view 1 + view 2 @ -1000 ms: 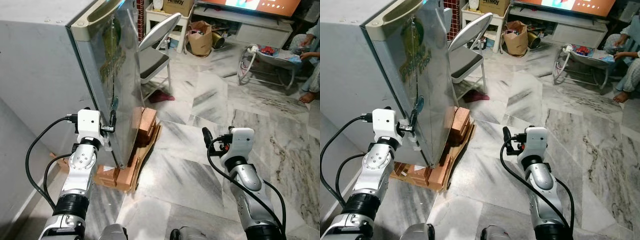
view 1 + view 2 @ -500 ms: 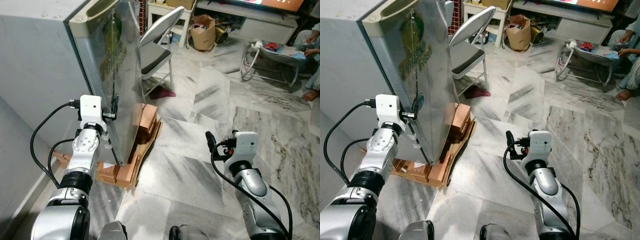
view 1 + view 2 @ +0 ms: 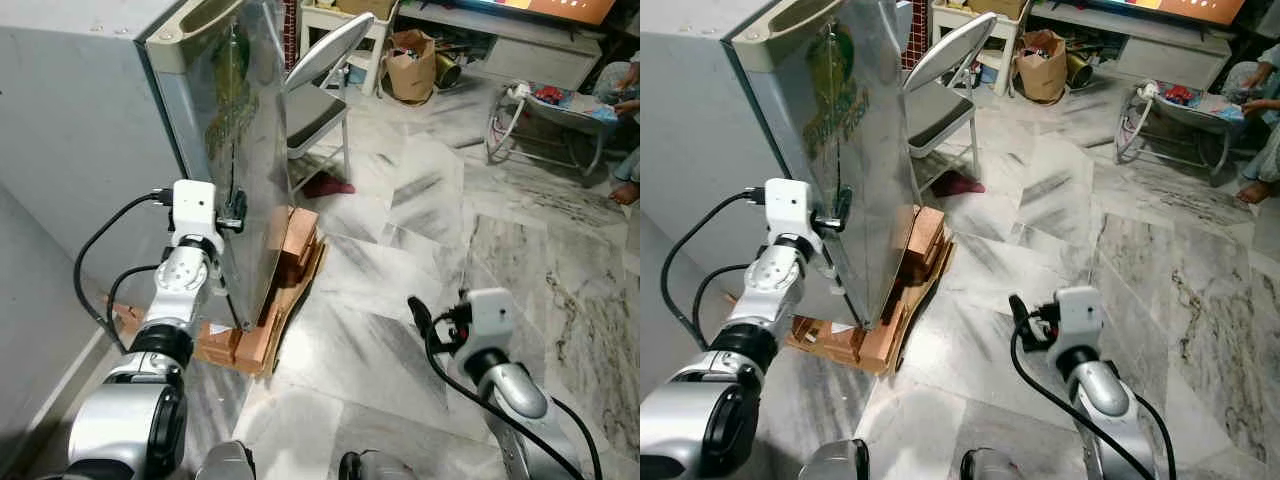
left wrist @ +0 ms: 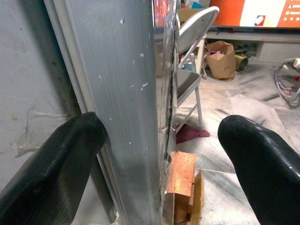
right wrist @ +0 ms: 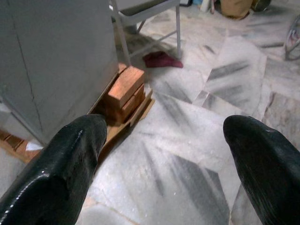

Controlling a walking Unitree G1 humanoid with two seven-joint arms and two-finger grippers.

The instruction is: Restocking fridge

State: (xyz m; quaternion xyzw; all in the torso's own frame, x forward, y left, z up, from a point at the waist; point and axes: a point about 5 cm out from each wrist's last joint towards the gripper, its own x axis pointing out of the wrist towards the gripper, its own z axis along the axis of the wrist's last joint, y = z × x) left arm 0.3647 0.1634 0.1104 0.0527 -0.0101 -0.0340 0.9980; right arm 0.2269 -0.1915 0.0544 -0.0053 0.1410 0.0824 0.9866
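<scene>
1. As we stand before the closed fridge (image 3: pixel 120 130), its silver door (image 3: pixel 855 150) faces the robot's right, and the cabinet rests on a stack of bricks (image 3: pixel 285 250) and cardboard on the marble floor (image 3: pixel 420 230).
2. We place the left gripper (image 4: pixel 161 154) at the door's free vertical edge; its fingers (image 4: pixel 51 164) are spread wide and straddle that edge, one on the cabinet side, one on the door's face. We cannot tell whether either pad is touching the metal.
3. We hold the right gripper (image 5: pixel 164 154) low over the floor, well apart from the fridge, its fingers wide apart and holding nothing.
4. We judge the door to be stiff, heavy and held by its seal, so it should resist at first and then swing freely. Its polished face looks slippery.
5. We judge the best hold to be the door's edge itself, where the left gripper sits, or the recessed handle (image 3: pixel 205 20) at the top corner.
6. A folding chair (image 3: pixel 320 85) stands just beyond the door, so we judge that it may obstruct a full swing.
</scene>
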